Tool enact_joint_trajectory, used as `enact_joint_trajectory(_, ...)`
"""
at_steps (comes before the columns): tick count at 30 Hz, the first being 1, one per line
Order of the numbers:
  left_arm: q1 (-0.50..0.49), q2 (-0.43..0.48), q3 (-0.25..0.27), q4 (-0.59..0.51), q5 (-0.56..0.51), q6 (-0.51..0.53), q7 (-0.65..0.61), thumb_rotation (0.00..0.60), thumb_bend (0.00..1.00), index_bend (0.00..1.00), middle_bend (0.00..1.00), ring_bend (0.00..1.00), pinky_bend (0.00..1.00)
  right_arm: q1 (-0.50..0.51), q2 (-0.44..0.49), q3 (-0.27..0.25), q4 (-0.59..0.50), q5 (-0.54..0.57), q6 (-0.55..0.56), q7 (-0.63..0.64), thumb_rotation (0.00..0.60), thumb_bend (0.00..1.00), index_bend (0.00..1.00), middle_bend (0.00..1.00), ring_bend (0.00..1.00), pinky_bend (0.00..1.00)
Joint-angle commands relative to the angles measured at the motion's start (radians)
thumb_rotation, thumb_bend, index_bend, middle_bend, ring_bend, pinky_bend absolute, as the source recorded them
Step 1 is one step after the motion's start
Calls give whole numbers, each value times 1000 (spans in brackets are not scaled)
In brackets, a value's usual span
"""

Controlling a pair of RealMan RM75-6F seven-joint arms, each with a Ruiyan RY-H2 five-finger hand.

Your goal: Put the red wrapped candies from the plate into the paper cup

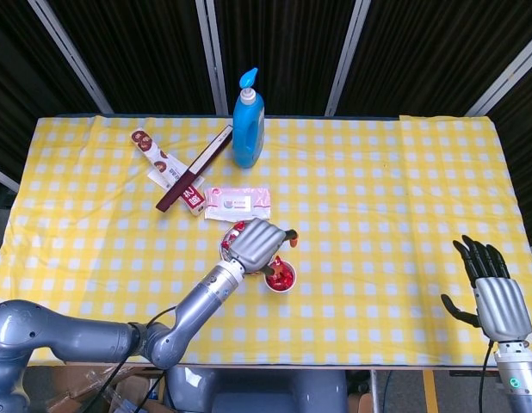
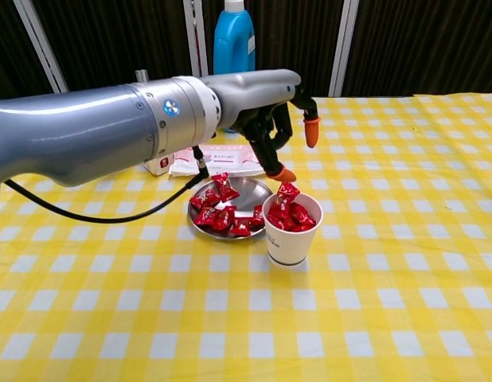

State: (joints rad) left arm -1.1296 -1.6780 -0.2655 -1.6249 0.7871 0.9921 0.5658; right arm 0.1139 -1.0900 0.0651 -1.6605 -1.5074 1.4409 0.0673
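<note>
A white paper cup [image 2: 288,235] [image 1: 281,277] stands on the checked cloth, heaped with red wrapped candies [image 2: 287,212]. Just left of it is a small metal plate [image 2: 256,191] holding several more red candies [image 2: 220,213]. My left hand [image 2: 266,107] [image 1: 253,243] hovers above the plate and cup, fingers spread with orange tips pointing down, and holds nothing. My right hand [image 1: 490,288] is held open over the table's right front corner, seen only in the head view.
A blue pump bottle [image 1: 248,122] stands at the back. A white wipes packet [image 1: 238,202] lies behind the plate. A dark flat box [image 1: 195,167] and snack packets [image 1: 158,159] lie at back left.
</note>
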Motion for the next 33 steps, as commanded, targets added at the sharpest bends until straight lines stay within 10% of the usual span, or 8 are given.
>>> enact_joint_trajectory(1,19,27,4,4,-29,50,39,600,240,378,794,885,942,0,0,0,0,0,0,-1,600,356,0,0,0,0)
enact_joint_trajectory(16,-8,5,79,116,-308,33,288,600,211,365,819,890,943,2,0,2,-2,8,-7,-1,600,356,0,0,0,0)
enact_joint_trajectory(33,-56,-116,98,248,-360,-13,354,600,220,408,831,891,943,3,7,1,-8,8,-11,14,600,357,0,0,0,0)
